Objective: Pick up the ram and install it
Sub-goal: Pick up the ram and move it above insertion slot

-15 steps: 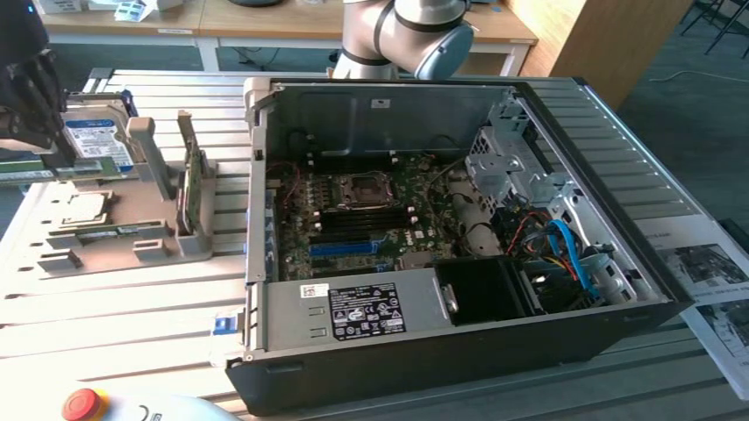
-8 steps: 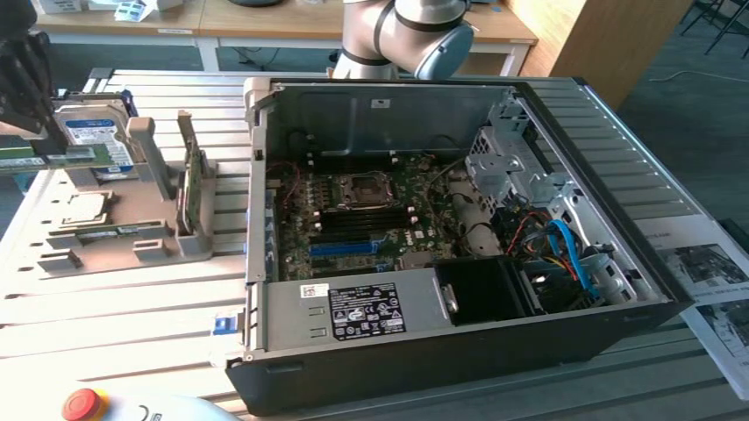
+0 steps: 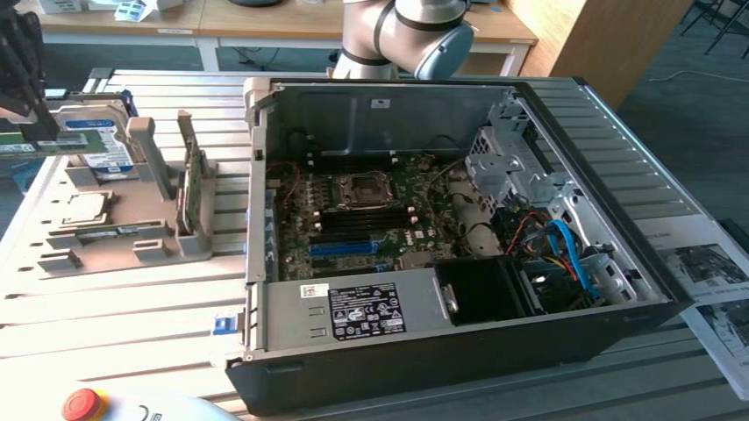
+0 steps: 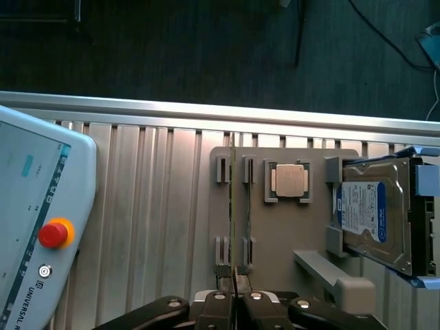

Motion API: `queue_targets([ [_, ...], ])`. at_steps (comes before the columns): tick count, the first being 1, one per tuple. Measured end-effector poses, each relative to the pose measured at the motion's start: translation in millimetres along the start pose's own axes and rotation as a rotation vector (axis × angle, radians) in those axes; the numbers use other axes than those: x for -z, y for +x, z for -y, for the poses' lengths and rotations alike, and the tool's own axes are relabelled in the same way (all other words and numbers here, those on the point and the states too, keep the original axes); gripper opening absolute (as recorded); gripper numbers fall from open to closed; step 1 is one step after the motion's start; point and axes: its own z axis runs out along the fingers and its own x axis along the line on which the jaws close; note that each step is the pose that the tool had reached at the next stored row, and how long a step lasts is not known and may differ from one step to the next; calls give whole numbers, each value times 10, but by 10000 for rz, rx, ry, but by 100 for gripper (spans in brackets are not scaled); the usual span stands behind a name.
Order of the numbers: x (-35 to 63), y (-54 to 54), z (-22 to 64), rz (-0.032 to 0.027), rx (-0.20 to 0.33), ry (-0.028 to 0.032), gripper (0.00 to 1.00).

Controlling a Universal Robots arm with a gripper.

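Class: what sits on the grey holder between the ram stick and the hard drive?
A square silver processor chip, seen in the wrist view between the ram stick and hard drive.

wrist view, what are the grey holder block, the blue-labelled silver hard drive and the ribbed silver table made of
Grey holder block: matte, probably plastic. Blue-labelled silver hard drive: metal casing, dull sheen. Ribbed silver table: likely aluminium, bright glare along its slats.
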Motion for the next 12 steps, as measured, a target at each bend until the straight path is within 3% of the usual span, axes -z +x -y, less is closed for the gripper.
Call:
queue_targets([
  [4, 67, -1, -4, -1, -5, 1, 12],
  [12, 70, 2, 33, -8, -7, -30, 12],
])
